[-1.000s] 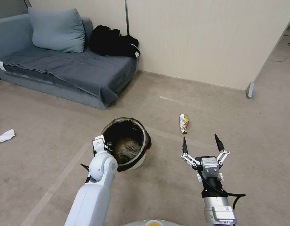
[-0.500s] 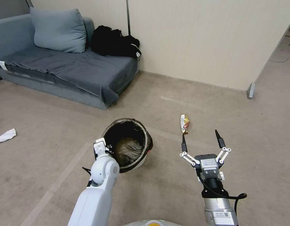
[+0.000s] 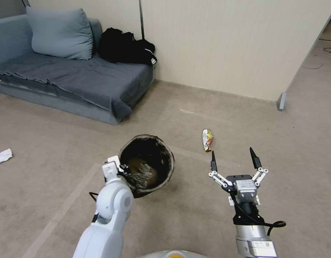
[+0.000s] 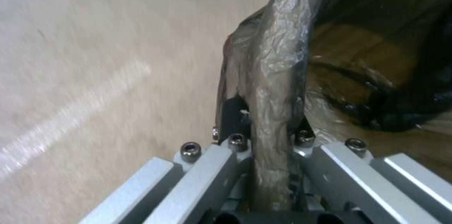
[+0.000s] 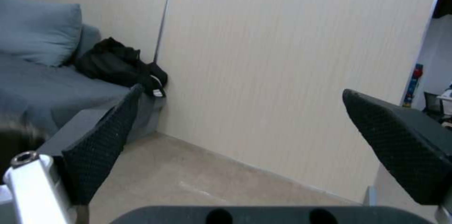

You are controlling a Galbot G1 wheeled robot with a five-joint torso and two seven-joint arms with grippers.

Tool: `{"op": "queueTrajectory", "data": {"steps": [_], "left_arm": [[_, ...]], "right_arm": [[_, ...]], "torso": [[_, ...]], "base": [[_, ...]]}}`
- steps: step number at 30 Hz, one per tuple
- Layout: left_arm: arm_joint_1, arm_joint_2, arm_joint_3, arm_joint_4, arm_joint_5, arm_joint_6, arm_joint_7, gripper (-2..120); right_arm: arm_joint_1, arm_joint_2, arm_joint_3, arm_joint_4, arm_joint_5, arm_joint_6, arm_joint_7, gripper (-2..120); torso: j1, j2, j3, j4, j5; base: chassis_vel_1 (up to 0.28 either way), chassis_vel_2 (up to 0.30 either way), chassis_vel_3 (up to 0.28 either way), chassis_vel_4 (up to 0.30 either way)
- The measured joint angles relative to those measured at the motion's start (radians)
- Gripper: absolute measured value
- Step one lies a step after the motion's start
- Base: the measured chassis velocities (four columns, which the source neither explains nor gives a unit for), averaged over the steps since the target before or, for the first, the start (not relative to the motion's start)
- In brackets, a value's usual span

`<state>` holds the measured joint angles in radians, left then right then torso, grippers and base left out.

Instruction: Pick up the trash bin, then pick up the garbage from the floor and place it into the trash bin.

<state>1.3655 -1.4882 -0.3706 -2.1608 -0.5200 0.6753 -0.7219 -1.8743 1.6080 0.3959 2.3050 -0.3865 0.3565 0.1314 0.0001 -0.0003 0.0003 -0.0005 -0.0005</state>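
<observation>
The small round trash bin (image 3: 146,165), lined with a dark brown-black plastic bag folded over its rim, was held above the beige carpeted floor (image 3: 194,222) near the middle of the head view, tilted so that its mouth faced the camera. Inside it lay crumpled brownish, shiny material at the bottom; what exactly it was, I cannot tell. The left gripper (image 3: 118,168) was at the bin's 8 o'clock edge, and in the left wrist view its fingers (image 4: 235,111) were pressed together on the bag-covered rim (image 4: 278,75), one on the outer side and one on the inner side.

At about 2 o'clock from the bin, a crumpled yellow-and-red snack wrapper (image 3: 207,139) lay on the floor, apart from the bin. The right gripper (image 3: 234,161) was at 3 o'clock from the bin, just on the near side of the wrapper, with its two black fingers (image 5: 101,149) spread wide and nothing between them.

Far at 9 o'clock from the bin, a white tissue (image 3: 2,156) lay on the floor. At 11 o'clock stood a grey-blue sofa (image 3: 72,79) with a cushion and a black bag (image 3: 124,46) on it, against the cream wall (image 3: 226,43).
</observation>
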Motion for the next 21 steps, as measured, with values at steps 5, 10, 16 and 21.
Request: {"op": "queueTrajectory", "data": {"steps": [5,10,16,21], "left_arm": [[0.089,-0.003,0.002,-0.163,0.034,-0.017,0.016,0],[0.151,-0.002,0.004,-0.256,0.051,-0.028,0.025,0],[0.275,-0.010,0.026,-0.346,0.106,-0.061,0.051,0],[0.348,0.029,0.040,-0.348,0.165,-0.074,0.070,0]], "right_arm": [[0.003,0.000,-0.002,-0.008,-0.003,0.008,-0.005,100],[0.003,0.000,-0.004,-0.009,-0.004,0.012,-0.009,100],[0.003,0.000,-0.008,-0.008,-0.004,0.021,-0.016,100],[0.003,0.000,-0.008,-0.008,0.001,0.026,-0.020,100]], "torso": [[0.000,0.000,0.000,0.0002,0.0004],[0.000,0.000,0.000,0.0005,0.0003],[0.000,0.000,0.000,0.0006,0.0004],[0.000,0.000,0.000,0.0004,0.0004]], "base": [[0.000,0.000,0.000,0.000],[0.000,0.000,0.000,0.000],[0.000,0.000,0.000,0.000],[0.000,0.000,0.000,0.000]]}}
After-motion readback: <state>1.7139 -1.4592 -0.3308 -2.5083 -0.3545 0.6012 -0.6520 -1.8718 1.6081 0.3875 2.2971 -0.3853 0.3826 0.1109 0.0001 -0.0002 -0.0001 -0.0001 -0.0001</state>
